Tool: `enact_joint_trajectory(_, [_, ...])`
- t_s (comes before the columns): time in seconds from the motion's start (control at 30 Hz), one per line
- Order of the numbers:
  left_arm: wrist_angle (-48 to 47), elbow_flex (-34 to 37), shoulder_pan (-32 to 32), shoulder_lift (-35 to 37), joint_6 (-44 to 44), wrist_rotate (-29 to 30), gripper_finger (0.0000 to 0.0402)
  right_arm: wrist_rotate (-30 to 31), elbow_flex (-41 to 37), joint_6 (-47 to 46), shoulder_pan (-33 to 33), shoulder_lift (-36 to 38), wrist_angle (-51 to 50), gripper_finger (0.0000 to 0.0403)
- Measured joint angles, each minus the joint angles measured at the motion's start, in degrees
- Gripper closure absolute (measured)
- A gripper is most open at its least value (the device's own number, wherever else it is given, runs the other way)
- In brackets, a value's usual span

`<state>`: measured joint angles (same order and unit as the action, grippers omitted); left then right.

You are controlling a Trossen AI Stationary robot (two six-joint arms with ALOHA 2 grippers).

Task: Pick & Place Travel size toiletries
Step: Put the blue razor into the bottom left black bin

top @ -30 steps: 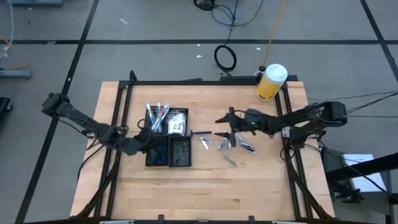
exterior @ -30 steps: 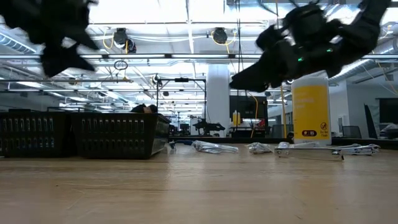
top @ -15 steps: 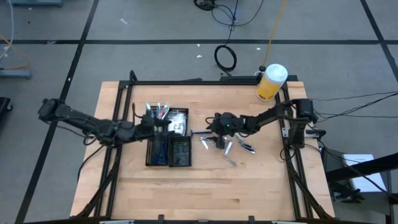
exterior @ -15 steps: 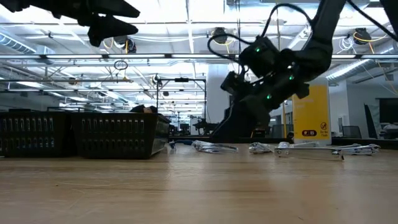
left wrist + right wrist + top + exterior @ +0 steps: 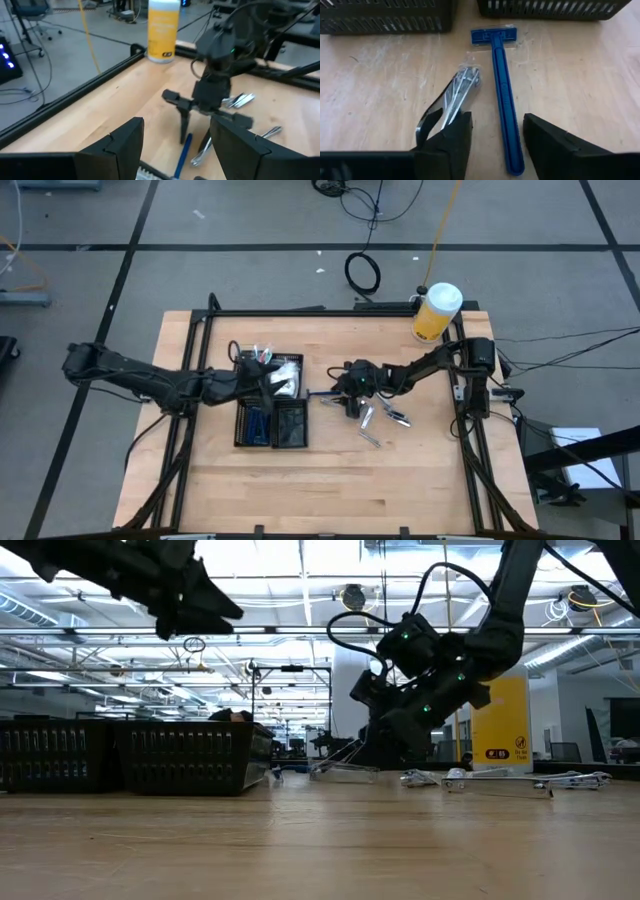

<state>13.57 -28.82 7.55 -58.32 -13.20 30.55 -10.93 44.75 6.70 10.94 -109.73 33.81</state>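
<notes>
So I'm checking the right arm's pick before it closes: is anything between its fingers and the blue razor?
Nothing visible blocks it. The right gripper is low over the table with the blue razor lying flat between its open fingers. A clear packet lies close beside the razor, against one finger, so it might get caught too.

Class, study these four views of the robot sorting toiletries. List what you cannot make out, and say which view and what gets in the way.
- Tray contents: low view, hidden by the slatted wall.
- Whether the right gripper grips the clear packet or the blue razor: right wrist view, contact cut off by the fingers and the picture's edge.
- Items in the tray: high view, too small, partly under the left gripper.
- Yellow jar label: left wrist view, blurred.
</notes>
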Motion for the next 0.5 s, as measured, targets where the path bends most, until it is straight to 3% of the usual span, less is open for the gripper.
enact_joint_trajectory(0.5, [3.2,0.0,-2.9,-4.4,-1.7,-2.7,0.0176,-2.9,0.0,3.5,0.2,0.0,-2.6,0.0378])
